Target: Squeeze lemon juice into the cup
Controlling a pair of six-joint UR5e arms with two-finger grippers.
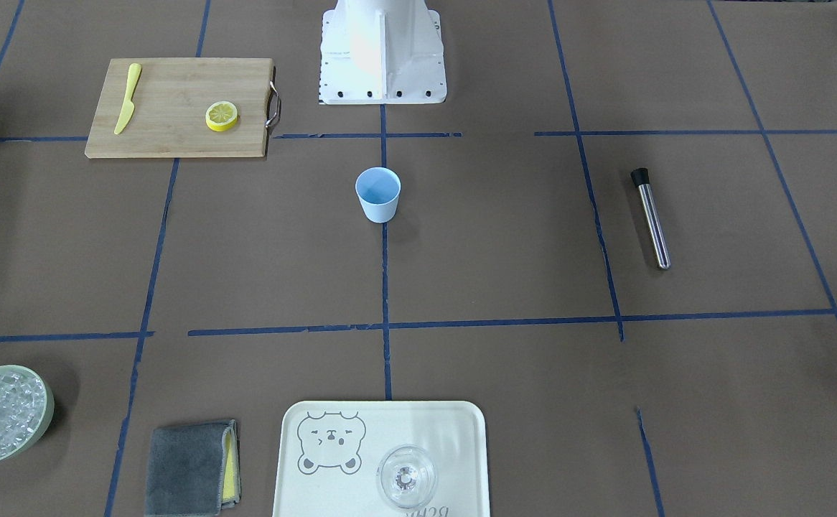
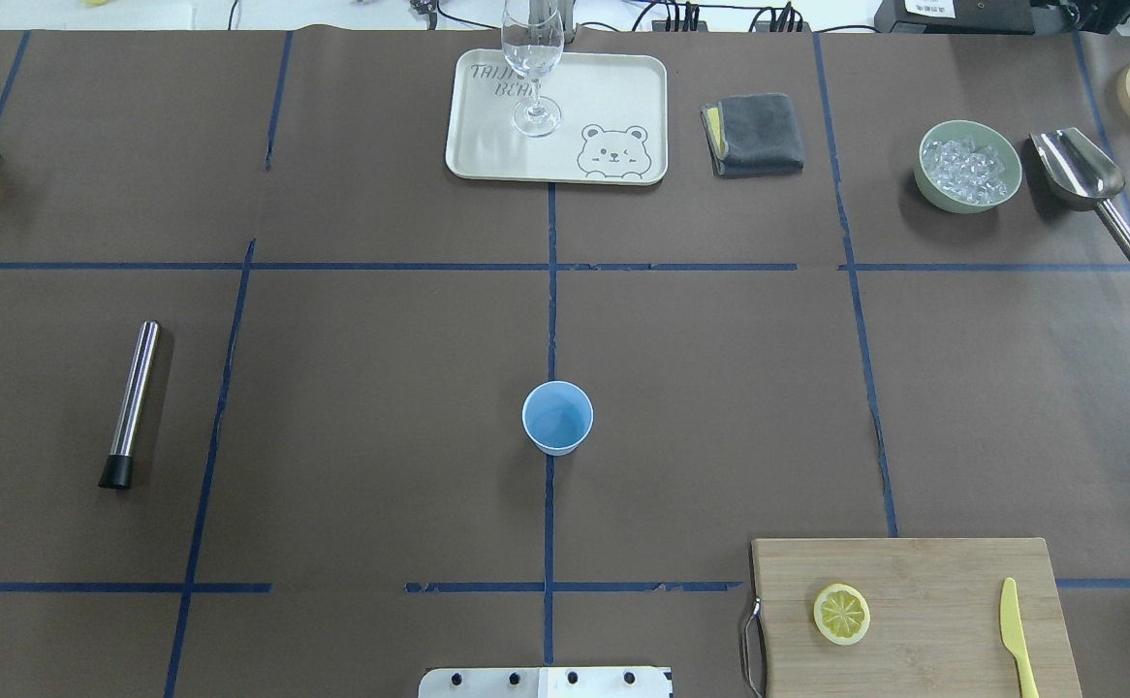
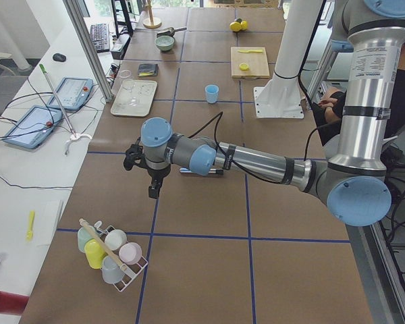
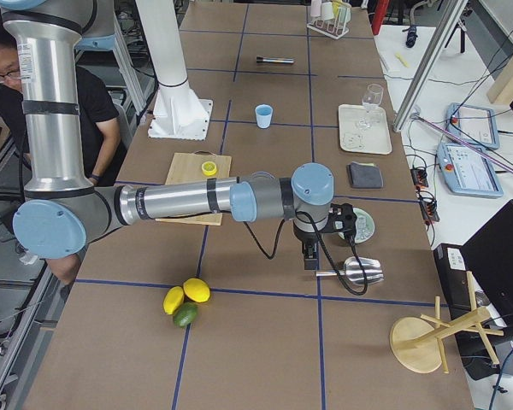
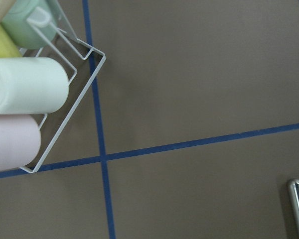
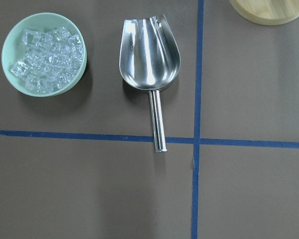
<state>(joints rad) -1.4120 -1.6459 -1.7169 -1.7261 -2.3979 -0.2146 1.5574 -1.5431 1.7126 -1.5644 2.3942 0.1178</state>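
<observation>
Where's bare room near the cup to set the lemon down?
Bare table all round the cup, widest toward the steel rod and toward the tray. The cutting board has room between lemon and knife. Nothing crowds the cup.

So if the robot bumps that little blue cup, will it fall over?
Probably quite easily. The cup looks empty, so it is likely light and may slide or tip. Its base looks narrower than its mouth, which makes tipping likelier. Lying down, it would probably roll in a curve.
</observation>
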